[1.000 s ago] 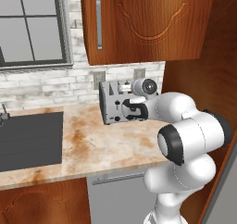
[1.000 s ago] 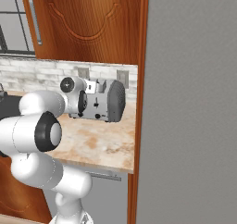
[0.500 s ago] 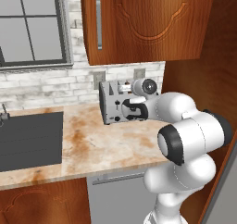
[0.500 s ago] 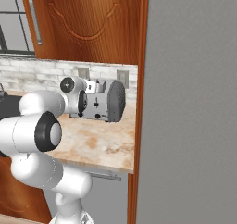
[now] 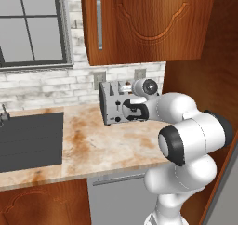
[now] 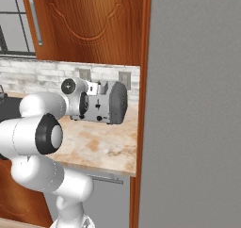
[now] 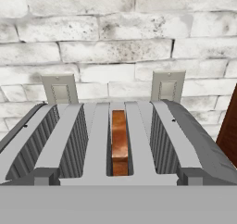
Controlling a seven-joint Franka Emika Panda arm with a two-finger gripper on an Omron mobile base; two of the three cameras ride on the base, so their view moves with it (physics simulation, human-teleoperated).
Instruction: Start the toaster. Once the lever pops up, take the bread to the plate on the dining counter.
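Overall, we saw the marbled bench [image 5: 93,145] run along a white brick wall [image 5: 46,87] beneath a reddish wooden cabinet [image 5: 148,24], with a dark sink [image 5: 28,140] set into its left part. Our white arm [image 5: 190,140] rose from the lower right of the left base view, bent at a bulky elbow, and reached forward and leftward so that its wrist came level with the toaster's front. In the right base view the same arm [image 6: 37,133] climbed from the lower left and stretched right toward the toaster [image 6: 108,102].

The toaster [image 5: 114,103] stood at the back of the bench, close to the wall and below two wall outlets [image 7: 59,89]. The hand [image 5: 132,111] was right at the toaster's front face; whether its fingers were spread or pressed together, we could not tell, as the wrist hid them.

From the hand view, we looked down along the toaster's [image 7: 185,144] top slots. The bread [image 7: 119,142] sat sunk in one of the middle slots, its brown crust edge showing.
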